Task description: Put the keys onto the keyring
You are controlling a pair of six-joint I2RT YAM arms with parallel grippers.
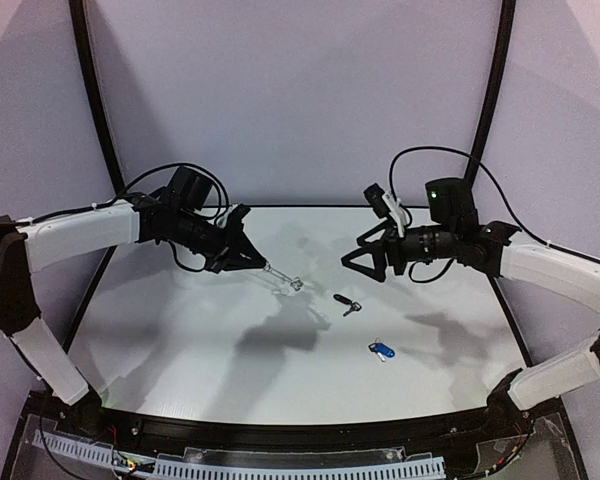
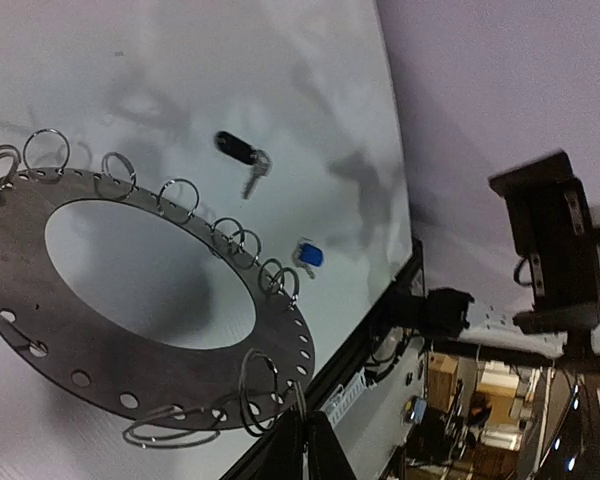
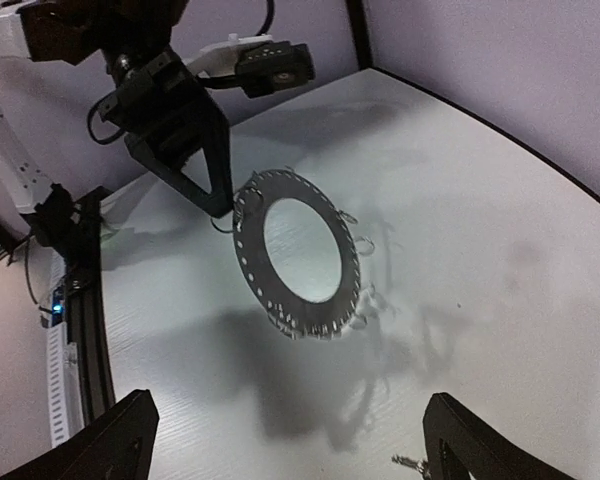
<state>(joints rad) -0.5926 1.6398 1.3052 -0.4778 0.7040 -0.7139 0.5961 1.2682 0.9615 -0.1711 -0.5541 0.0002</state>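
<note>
Lavender walls (image 1: 300, 100) enclose a white table (image 1: 160, 350) with a black rim.

1. Left end effector (image 1: 261, 264): closed on the rim of the keyring (image 1: 283, 277) and holding it in the air, left of centre and toward the far edge of the table. It appears edge-on from above.
2. Keyring: judged to be a thin, stiff metal plate, light, with springy wire loops (image 2: 180, 195) spaced round its rim. Your rim grip suits it, since it leaves the loops free.
3. Black-headed key (image 1: 345, 301): lies flat near the middle of the table, just right of centre.
4. Blue-headed key (image 1: 382, 350): lies flat toward the near edge, right of the black one and apart from it.
5. Both keys look small, light and likely to slide. Take each by its plastic head, because the blade lies too low against the table to pinch cleanly.
6. Right end effector (image 1: 360, 258): jaws wide apart and holding nothing, raised above the right half of the table.
7. Containers: none in view.
</note>
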